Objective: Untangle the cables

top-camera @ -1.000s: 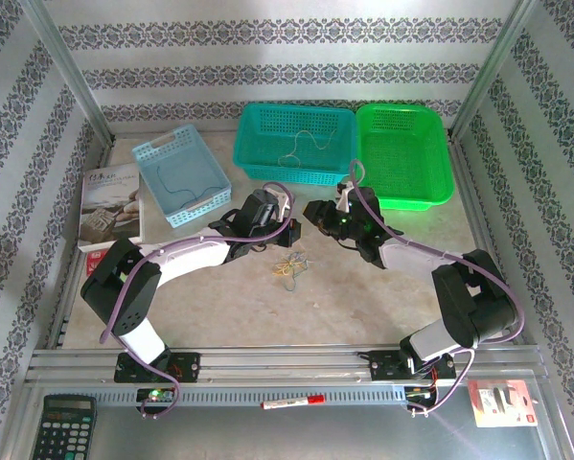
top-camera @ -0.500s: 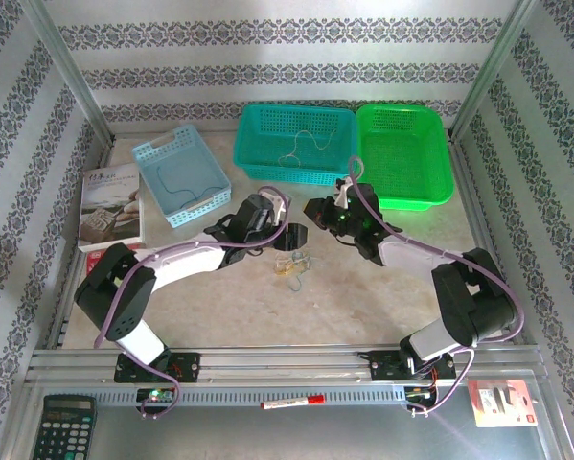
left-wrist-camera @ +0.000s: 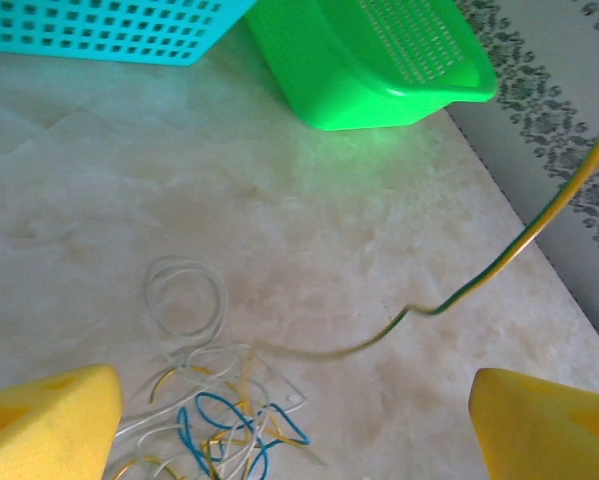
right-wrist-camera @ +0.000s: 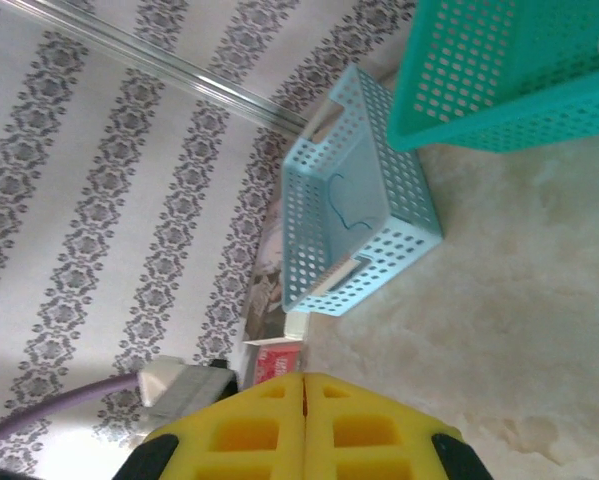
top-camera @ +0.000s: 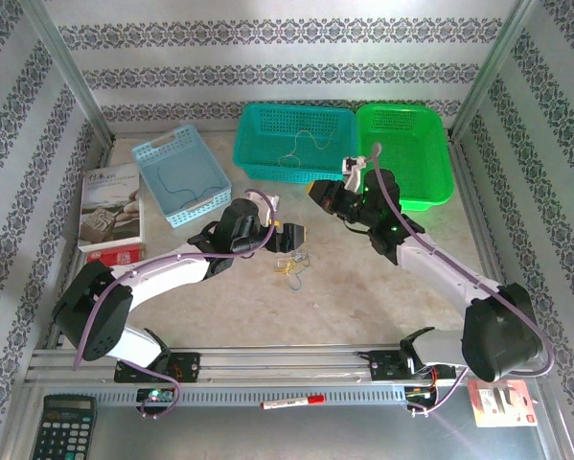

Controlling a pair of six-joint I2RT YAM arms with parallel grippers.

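The cables (top-camera: 291,264) lie as a small loopy clump of blue, white and yellow-tan wires on the table centre; the same clump (left-wrist-camera: 209,420) sits low in the left wrist view. My left gripper (top-camera: 288,236) hovers just behind the clump, and in its own view the left gripper (left-wrist-camera: 299,430) is open with nothing between the yellow pads. One yellow-green strand (left-wrist-camera: 499,262) rises from the clump up and off to the right. My right gripper (top-camera: 315,192) is raised near the baskets; seen from its wrist, the right gripper (right-wrist-camera: 304,380) is shut, pads pressed together, the strand hidden there.
A teal basket (top-camera: 267,172) holding a thin wire and a green basket (top-camera: 406,201) stand at the back. A light blue basket (top-camera: 208,203) with a blue wire and a book (top-camera: 109,206) are at the left. A calculator (top-camera: 61,426) and marker (top-camera: 291,401) lie near the front rail.
My left gripper has opened and risen a little by the clump. My right gripper has shut and drawn back and up towards the baskets, lifting the yellow-green strand.
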